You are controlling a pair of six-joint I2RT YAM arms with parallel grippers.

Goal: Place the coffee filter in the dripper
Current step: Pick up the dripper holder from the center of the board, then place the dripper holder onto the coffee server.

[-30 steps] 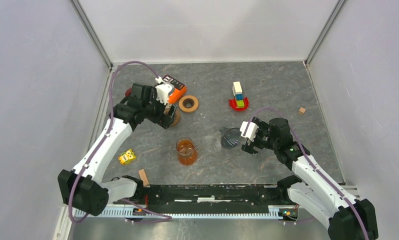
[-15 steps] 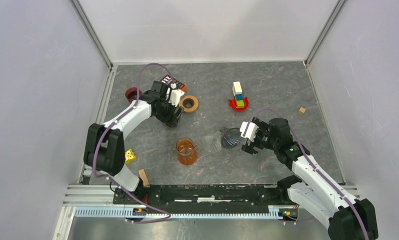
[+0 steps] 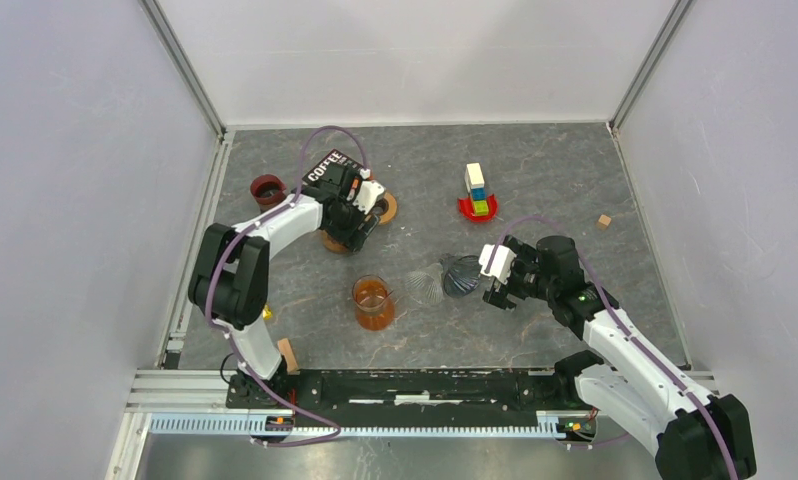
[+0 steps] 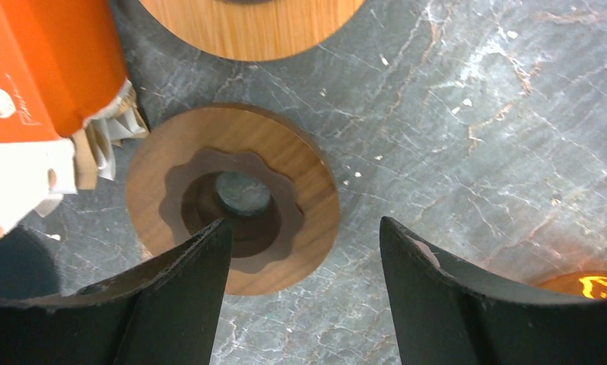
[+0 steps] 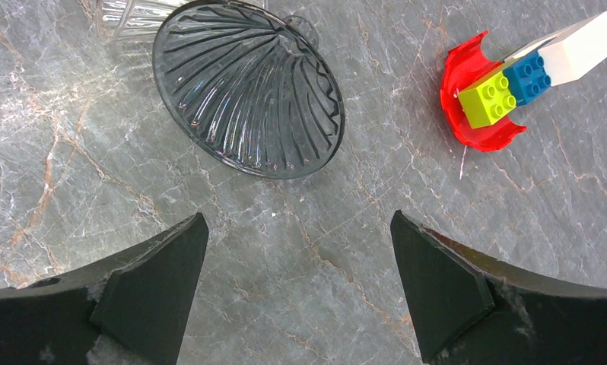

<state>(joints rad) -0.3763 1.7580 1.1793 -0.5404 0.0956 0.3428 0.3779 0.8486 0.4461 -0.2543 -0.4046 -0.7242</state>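
Observation:
The orange coffee filter box [image 3: 327, 168] with a black COFFEE label lies at the back left. In the left wrist view the box [image 4: 42, 61] shows paper filters [image 4: 106, 137] sticking out of its open end. The dark glass dripper [image 3: 462, 274] lies on its side mid-table; it also shows in the right wrist view [image 5: 247, 95]. My left gripper [image 3: 358, 228] is open and empty, low over a wooden ring [image 4: 232, 198] beside the box. My right gripper [image 3: 487, 276] is open and empty just right of the dripper, with bare table between its fingertips [image 5: 171, 266].
A clear glass piece [image 3: 425, 285] lies against the dripper. A glass of amber liquid [image 3: 373, 303] stands near centre. A second wooden ring [image 3: 383, 207], a red cup [image 3: 267, 187], a Lego stack on a red piece [image 3: 477, 195], a small wooden cube [image 3: 603, 221] and a wooden block [image 3: 288, 354] lie around.
My left arm has swung right and down over the wooden ring, uncovering the COFFEE label. The right arm has not moved.

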